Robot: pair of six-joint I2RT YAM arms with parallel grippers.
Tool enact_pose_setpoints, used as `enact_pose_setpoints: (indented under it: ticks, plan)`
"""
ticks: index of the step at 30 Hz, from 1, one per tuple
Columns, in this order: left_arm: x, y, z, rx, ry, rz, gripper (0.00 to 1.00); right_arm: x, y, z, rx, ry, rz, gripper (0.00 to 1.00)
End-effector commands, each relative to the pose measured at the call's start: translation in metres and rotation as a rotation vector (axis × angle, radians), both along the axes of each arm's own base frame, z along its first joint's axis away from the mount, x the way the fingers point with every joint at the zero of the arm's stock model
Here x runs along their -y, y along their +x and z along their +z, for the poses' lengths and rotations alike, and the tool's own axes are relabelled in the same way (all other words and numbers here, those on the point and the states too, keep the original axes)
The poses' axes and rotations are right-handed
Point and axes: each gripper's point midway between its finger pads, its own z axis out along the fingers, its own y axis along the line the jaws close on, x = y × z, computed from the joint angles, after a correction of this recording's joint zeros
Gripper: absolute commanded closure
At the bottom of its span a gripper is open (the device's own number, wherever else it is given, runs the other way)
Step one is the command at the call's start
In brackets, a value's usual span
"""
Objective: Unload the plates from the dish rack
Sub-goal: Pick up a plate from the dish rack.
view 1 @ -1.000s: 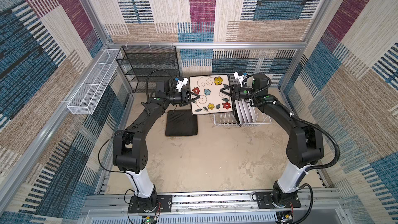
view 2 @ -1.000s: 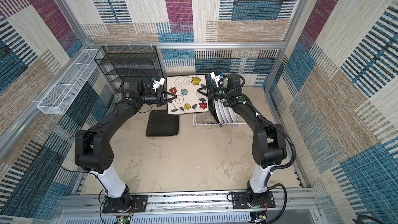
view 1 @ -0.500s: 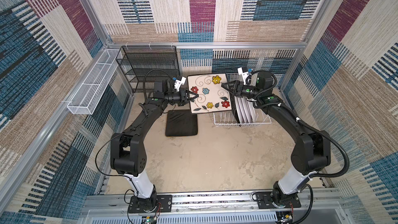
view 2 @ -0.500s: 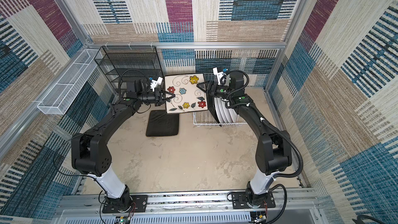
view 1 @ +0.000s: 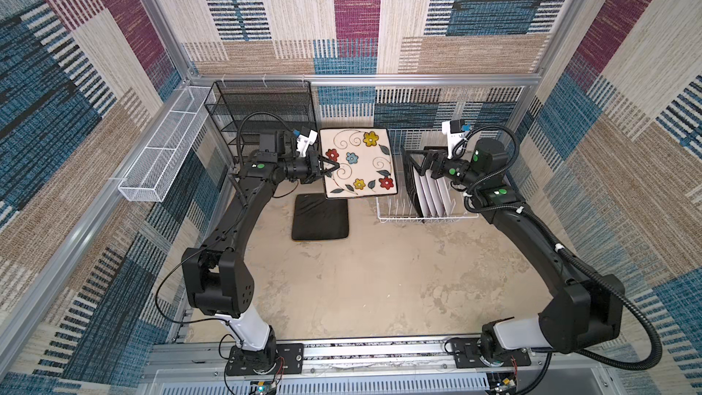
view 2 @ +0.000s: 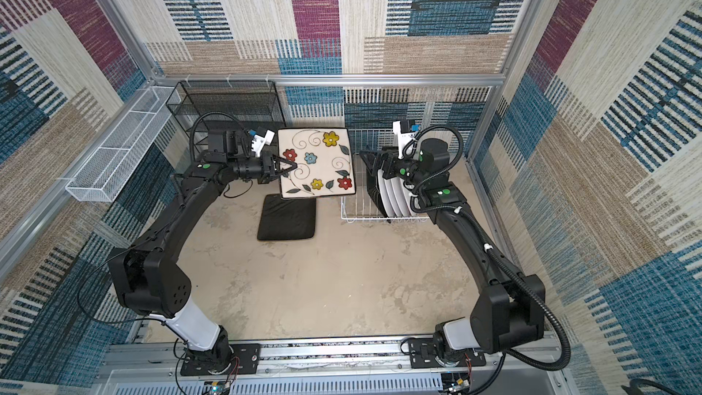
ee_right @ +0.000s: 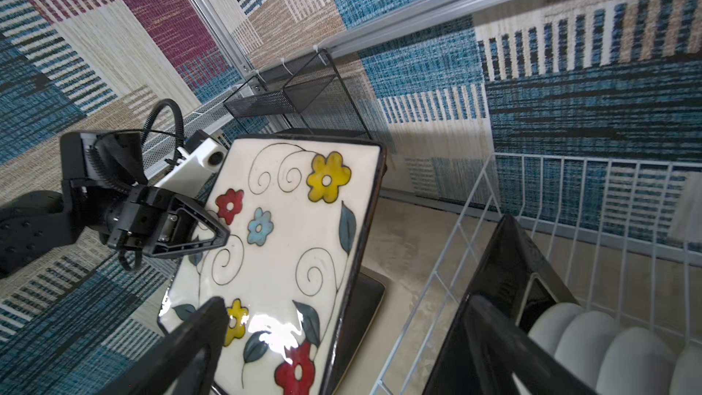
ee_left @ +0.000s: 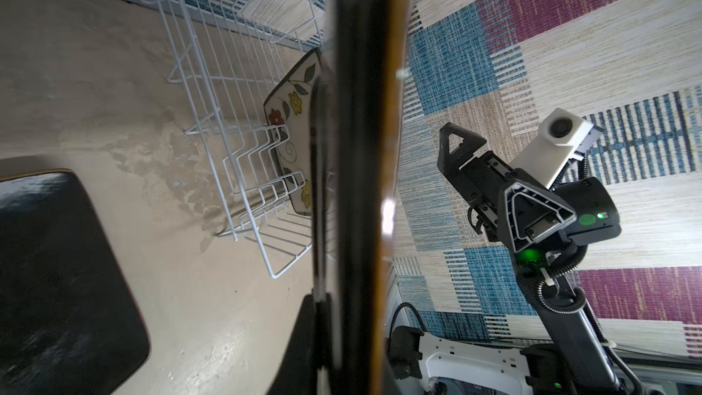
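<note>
Standing just beneath the right gripper, whose fingers gaped wide and empty, the dish rack held a row of upright plates. A flowered square plate hung beside the rack, its edge clamped between the fingers of the left gripper, above a black square plate lying on the table.

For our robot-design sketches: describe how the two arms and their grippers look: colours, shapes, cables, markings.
The left arm and right arm are black, each with a white segment near the base, round green stickers and a black ribbed cable conduit. The left gripper and right gripper have black triangular open-frame fingers and a white camera block.
</note>
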Motion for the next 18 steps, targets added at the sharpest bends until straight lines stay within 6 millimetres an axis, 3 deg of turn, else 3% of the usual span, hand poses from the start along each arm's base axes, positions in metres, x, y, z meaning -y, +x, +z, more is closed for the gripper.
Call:
enact_pose_setpoints:
  ticks: [1, 8, 18]
  plan:
    - [-0.006, -0.012, 0.012, 0.088, 0.065, -0.047, 1.0, 0.006, -0.002, -0.004, 0.078, -0.087, -0.037, 0.0]
    - [-0.03, -0.019, 0.002, 0.057, 0.201, -0.008, 1.0, -0.008, -0.025, -0.017, 0.198, -0.198, -0.015, 0.0]
    - [-0.07, -0.017, -0.033, -0.024, 0.302, 0.028, 1.0, -0.026, -0.044, -0.028, 0.273, -0.262, 0.041, 0.0]
